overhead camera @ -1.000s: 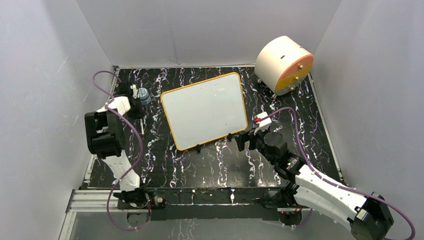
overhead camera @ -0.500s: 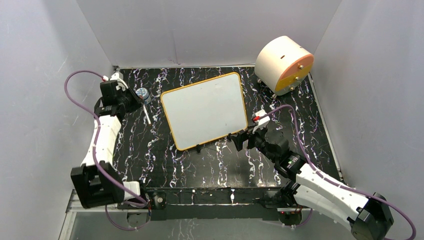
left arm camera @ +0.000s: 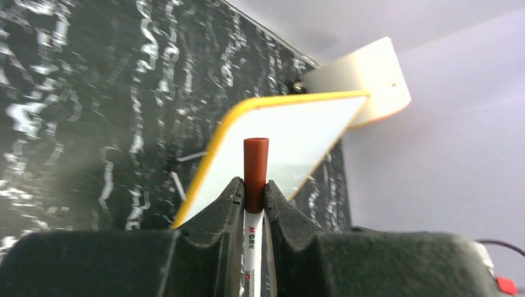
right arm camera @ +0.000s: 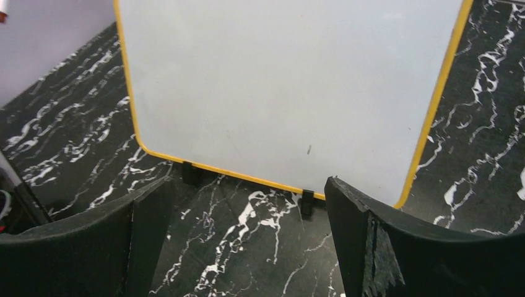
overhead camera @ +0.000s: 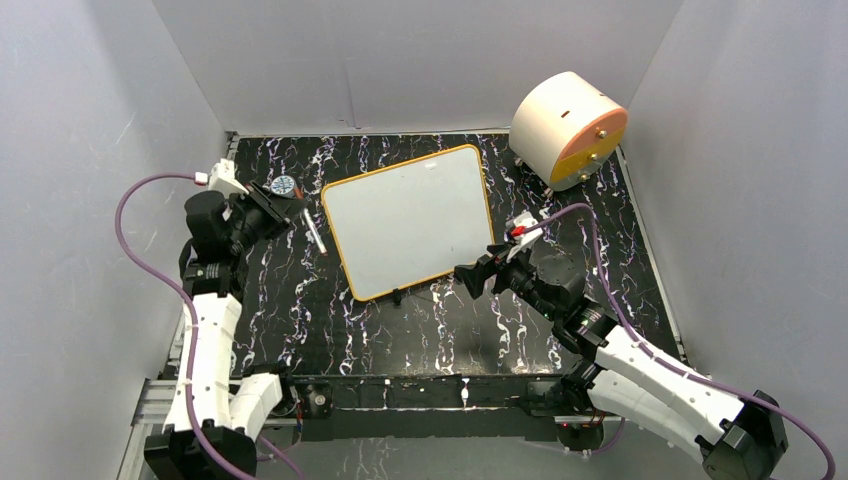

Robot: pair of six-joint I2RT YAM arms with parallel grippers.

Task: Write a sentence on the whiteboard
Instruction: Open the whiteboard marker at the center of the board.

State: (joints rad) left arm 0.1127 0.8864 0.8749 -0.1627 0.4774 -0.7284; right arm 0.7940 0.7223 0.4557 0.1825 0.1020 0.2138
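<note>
Start at the whiteboard (overhead camera: 410, 222): propped up at a slope on the black marbled table (overhead camera: 420, 330), about mid-table, turned somewhat askew, orange-yellow frame all round, two small black clip feet (right arm camera: 191, 173) along the near edge. Blank but for a few faint specks, with no words written, so judged to be at the very start of the job. Probably propped up and central to sit within reach of both arms. To the left, just beside the board's left edge and apart from it, find the marker (left arm camera: 256, 161), pinched between the pressed-in fingers of the left gripper (left arm camera: 253, 192), white barrel running back through the grip, red-brown end poking out toward the back wall. Cannot tell whether cap or tail. Seemingly raised off the table and lined up for an approach to the writing face. Just off the near right corner, see the right gripper (right arm camera: 249, 192), fingers spread wide, holding nothing, aimed squarely at the near edge with both feet inside the span of the fingertips. Likely posted there to brace the frame against sliding under pen pressure, or else to pull off a cap. At the far right corner of the table, well apart, note the round peach-and-orange drum (overhead camera: 568, 128), apparently no part of this job.
</note>
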